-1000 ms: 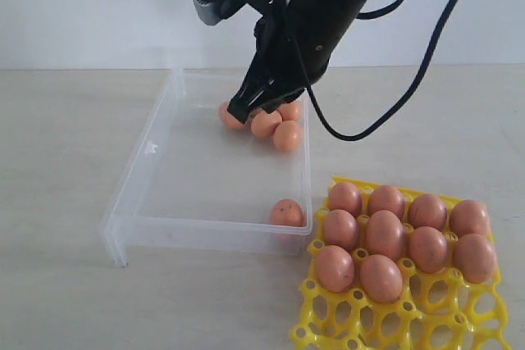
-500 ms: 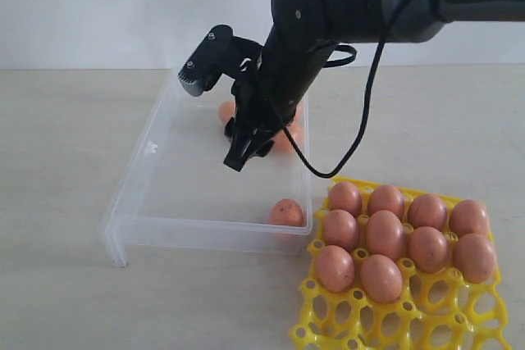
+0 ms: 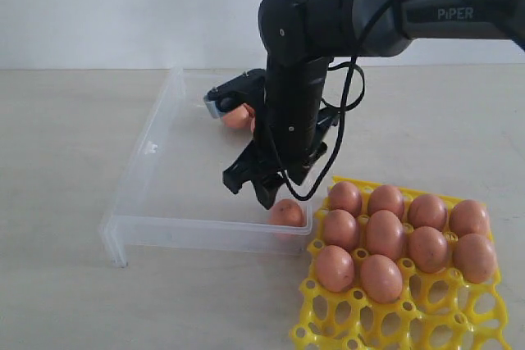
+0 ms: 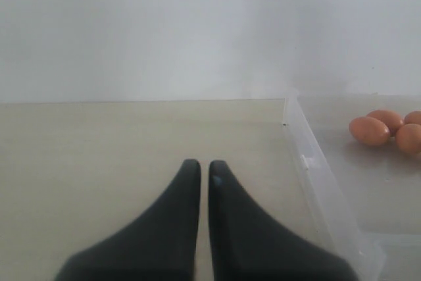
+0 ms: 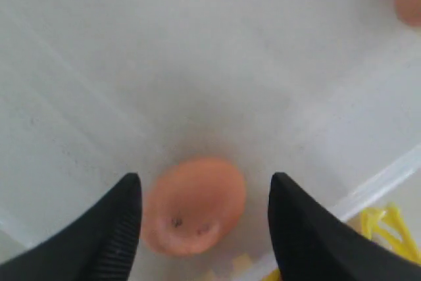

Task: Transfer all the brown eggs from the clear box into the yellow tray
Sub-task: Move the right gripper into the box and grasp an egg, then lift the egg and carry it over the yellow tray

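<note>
Exterior view overlooks clear box [image 3: 193, 178]; right wrist view peers closely down.

Ten brown eggs [image 3: 385, 234], orange-brown and faintly speckled, sit in the cups of the yellow tray [image 3: 358, 311], filling its far rows while the near cups stay open. The clear box [image 3: 143, 161] lies just beside the tray. A lone egg [image 3: 286, 213] rests in its near corner by the tray, and a small cluster of eggs [image 4: 370, 130] lies at its far side.
</note>
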Robot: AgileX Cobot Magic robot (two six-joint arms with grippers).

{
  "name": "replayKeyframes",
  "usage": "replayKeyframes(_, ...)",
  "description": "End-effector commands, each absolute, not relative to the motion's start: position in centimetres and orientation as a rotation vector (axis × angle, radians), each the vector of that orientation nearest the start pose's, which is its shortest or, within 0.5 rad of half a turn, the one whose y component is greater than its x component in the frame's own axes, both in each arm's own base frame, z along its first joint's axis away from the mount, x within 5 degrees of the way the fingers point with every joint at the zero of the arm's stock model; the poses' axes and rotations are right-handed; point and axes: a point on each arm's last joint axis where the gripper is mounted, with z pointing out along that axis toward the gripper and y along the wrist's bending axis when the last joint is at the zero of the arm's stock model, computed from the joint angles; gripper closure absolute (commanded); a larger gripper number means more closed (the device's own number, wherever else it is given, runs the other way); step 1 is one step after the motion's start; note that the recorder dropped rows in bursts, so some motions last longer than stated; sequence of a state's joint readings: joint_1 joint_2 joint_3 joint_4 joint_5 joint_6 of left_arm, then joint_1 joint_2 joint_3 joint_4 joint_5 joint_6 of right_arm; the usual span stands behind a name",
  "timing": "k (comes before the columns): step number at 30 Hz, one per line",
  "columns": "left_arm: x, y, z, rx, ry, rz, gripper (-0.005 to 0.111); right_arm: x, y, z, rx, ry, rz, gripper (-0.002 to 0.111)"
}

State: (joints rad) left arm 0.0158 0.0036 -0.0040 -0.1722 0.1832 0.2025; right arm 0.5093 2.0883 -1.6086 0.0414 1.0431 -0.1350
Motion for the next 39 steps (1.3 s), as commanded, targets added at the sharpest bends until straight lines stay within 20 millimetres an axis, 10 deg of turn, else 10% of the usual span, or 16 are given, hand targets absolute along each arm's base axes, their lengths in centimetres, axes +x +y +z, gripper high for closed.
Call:
replayKeyframes(1,5.6,-0.2,19.7,0.042,1.661,0.01,0.103,36.6,20.4,18.9,-0.791,2.97,0.015,0.058)
replayKeyframes(36,5.6,-0.2,19.7,0.042,1.661,0.01,0.103,36.7,21.3,14.8,-0.62,3.113,0.104,0.059)
replayKeyframes(39,5.6,-0.2,19.7,0.042,1.661,0.01,0.103,36.8,21.4,14.8,-0.619,3.103,0.105,0.074)
